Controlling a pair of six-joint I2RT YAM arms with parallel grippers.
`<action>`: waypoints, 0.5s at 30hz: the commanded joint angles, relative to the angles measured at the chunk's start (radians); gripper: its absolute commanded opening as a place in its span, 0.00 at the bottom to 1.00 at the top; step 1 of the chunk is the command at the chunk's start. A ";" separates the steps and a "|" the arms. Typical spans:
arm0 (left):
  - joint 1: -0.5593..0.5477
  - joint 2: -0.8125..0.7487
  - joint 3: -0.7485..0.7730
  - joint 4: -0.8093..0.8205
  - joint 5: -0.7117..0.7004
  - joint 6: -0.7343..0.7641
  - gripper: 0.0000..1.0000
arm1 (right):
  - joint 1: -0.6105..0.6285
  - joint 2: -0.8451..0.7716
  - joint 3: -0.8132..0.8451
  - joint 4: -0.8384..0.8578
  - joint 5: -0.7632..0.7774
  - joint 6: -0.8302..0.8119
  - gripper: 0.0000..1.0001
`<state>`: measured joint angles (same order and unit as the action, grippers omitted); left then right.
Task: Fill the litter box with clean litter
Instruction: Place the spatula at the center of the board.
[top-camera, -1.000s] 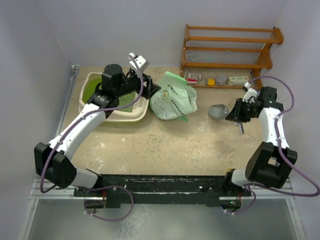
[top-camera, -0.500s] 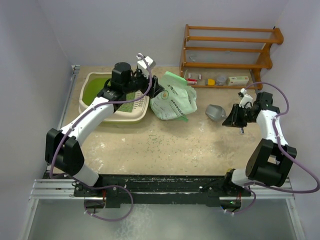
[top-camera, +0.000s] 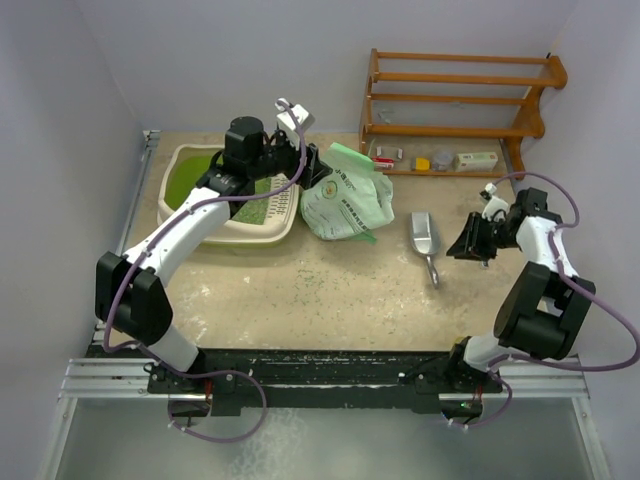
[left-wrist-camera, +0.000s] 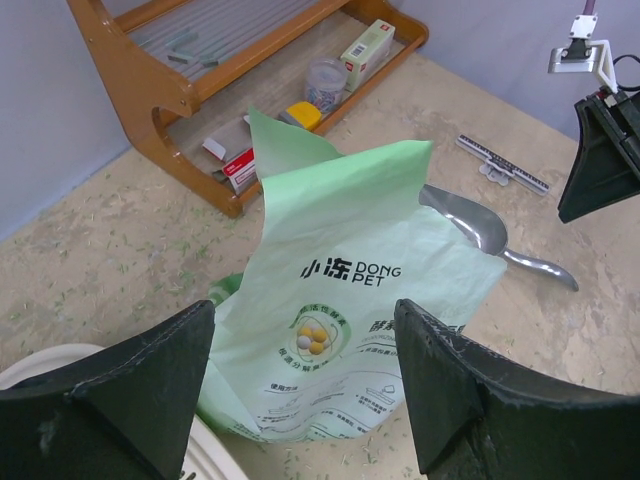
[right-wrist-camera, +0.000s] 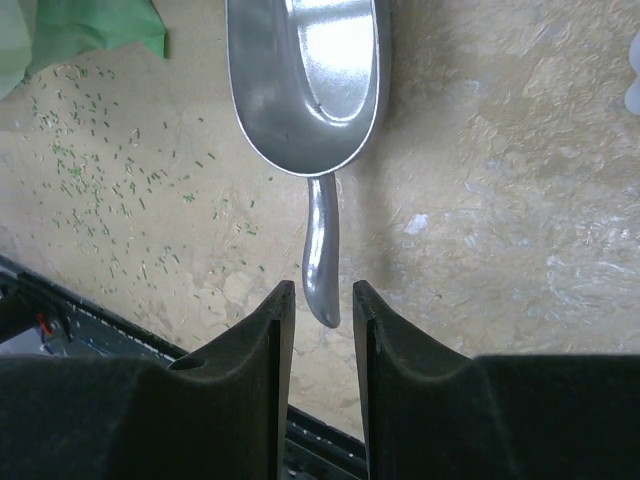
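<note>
Scatter of litter on beige tabletop

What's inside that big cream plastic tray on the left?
Small green litter pellets lie inside the cream plastic tray, some on its slotted section. The left robot arm above hides the middle.

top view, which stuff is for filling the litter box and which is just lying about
For the job: litter box, pale green bag, metal scoop.
Lying about: wooden rack, small boxes on its bottom shelf.
</note>
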<state>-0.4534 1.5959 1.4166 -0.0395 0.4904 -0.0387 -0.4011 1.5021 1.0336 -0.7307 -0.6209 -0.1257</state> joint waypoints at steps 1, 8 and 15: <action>0.004 -0.002 0.024 0.040 0.032 0.014 0.70 | -0.008 -0.038 0.011 -0.014 -0.024 -0.015 0.32; 0.005 0.002 0.013 0.038 0.036 0.036 0.73 | -0.009 -0.089 0.022 -0.029 -0.016 -0.058 0.36; 0.014 0.038 0.040 0.058 0.023 0.062 0.78 | -0.008 -0.208 0.066 -0.005 -0.005 -0.107 0.48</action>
<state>-0.4519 1.6066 1.4166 -0.0368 0.5018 -0.0093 -0.4072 1.3674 1.0367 -0.7387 -0.6147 -0.1787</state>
